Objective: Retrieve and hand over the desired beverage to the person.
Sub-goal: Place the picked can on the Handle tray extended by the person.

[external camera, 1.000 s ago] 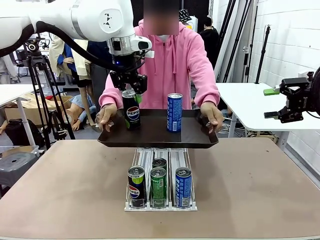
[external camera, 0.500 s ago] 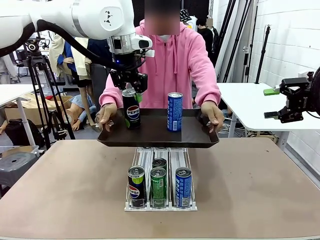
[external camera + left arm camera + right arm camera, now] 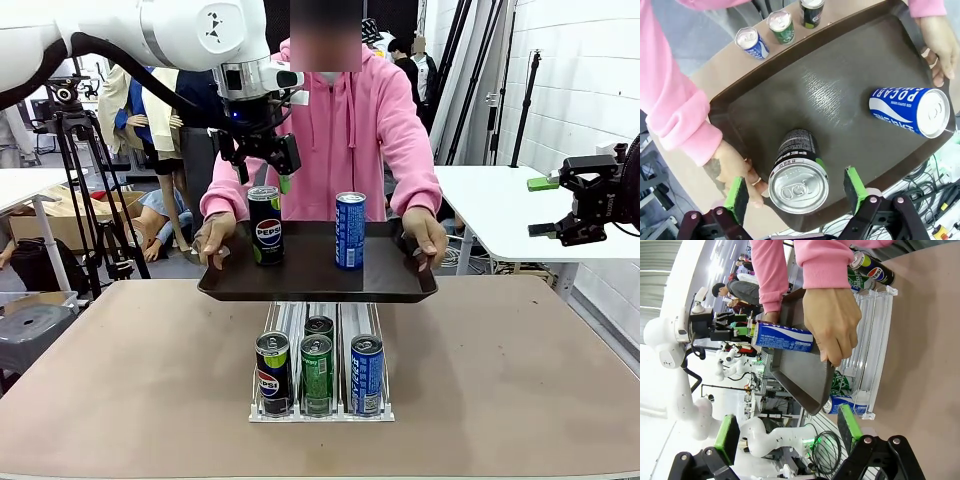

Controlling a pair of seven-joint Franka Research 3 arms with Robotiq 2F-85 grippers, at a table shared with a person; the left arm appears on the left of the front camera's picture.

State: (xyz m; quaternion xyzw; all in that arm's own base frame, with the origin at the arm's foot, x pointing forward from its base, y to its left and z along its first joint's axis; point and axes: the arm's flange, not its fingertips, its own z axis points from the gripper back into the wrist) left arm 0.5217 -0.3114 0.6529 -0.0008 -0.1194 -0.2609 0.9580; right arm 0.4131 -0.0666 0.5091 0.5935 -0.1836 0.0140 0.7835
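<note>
The desk (image 3: 500, 380) spreads brown and wide across the room. At its far side stands the person (image 3: 345, 110) in the pink hooded sweatshirt, gripping a dark tray (image 3: 316, 275) by both ends and holding it level above the desk, over the far end of a clear can rack (image 3: 318, 350). The left arm (image 3: 120, 35) reaches in from the left, its tool (image 3: 262, 160) hanging just above a black Pepsi can (image 3: 265, 225) that stands upright on the tray's left part. From the wrist camera, that tool (image 3: 796, 192) has its green pads (image 3: 737, 197) spread wide on either side of the can's top, clear of it. A blue Pocari can (image 3: 349, 230) stands upright near the tray's middle, apart from the Pepsi can. The right tool (image 3: 575, 205) waits off to the right, well away from the tray, its fingers spread apart with nothing between them. Down in the rack four cans stand in three lanes: a Pepsi, two green ones, a blue one.
</note>
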